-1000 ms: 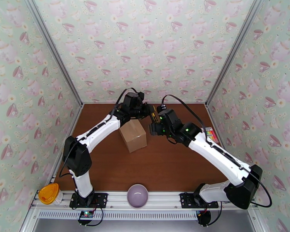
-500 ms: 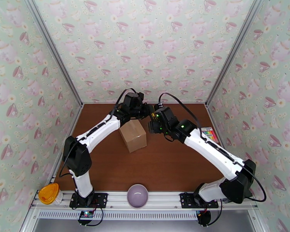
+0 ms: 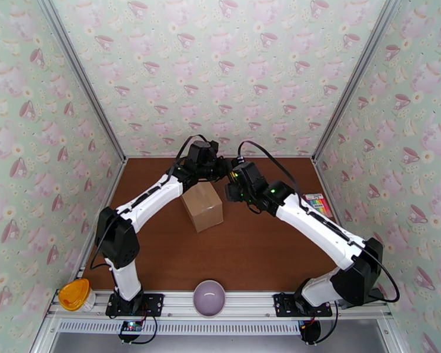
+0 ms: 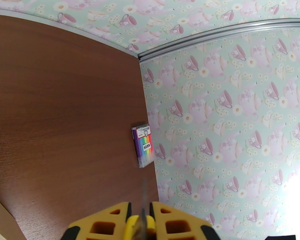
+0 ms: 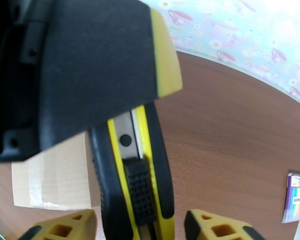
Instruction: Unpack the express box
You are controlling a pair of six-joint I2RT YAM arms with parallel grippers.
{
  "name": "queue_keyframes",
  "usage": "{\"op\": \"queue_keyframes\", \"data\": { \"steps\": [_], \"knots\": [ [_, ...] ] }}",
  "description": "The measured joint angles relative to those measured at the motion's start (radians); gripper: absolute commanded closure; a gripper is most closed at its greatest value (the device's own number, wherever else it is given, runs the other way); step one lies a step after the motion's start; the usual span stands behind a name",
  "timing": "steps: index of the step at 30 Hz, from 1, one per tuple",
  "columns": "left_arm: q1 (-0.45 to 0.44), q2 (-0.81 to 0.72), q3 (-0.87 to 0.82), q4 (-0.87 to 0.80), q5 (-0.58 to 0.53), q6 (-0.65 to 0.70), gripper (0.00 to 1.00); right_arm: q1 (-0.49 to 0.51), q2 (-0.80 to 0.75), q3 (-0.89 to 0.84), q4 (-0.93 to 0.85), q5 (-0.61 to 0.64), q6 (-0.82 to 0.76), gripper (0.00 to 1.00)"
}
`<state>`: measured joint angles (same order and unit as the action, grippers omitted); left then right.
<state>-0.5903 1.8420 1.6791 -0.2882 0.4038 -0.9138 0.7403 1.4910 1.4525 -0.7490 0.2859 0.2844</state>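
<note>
At back centre of the tabletop [image 3: 250, 248]: express box [image 3: 203, 206], closed, tape along the top seam, standing skewed to the table edges. Just past its far right corner, left gripper [image 4: 140, 215] and right gripper [image 5: 140, 228] nose to nose.

Left jaws: clenched on a yellow-and-black utility knife [image 5: 136, 185], gripped near its metal end, handle sticking out toward the right wrist.

Right jaws: spread apart, one finger either side of that handle, apparently not bearing on it yet.

Long axis of knife: straight down the gap between the right jaws, ribbed slider facing the right wrist camera.

Box: beside and below the knife, to its left in the right wrist view; nearer the left arm.

Judged a handover step. Calls for a square squeeze across the handle before any release. Box unopened, task hardly begun.
</note>
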Motion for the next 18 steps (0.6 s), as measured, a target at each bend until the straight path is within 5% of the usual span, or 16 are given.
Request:
{"op": "queue_keyframes", "data": {
  "steps": [18],
  "knots": [
    [0.000,0.000,0.000,0.001,0.007,-0.010,1.00,0.000,0.013,0.000,0.014,0.022,-0.002,0.53]
  ]
}}
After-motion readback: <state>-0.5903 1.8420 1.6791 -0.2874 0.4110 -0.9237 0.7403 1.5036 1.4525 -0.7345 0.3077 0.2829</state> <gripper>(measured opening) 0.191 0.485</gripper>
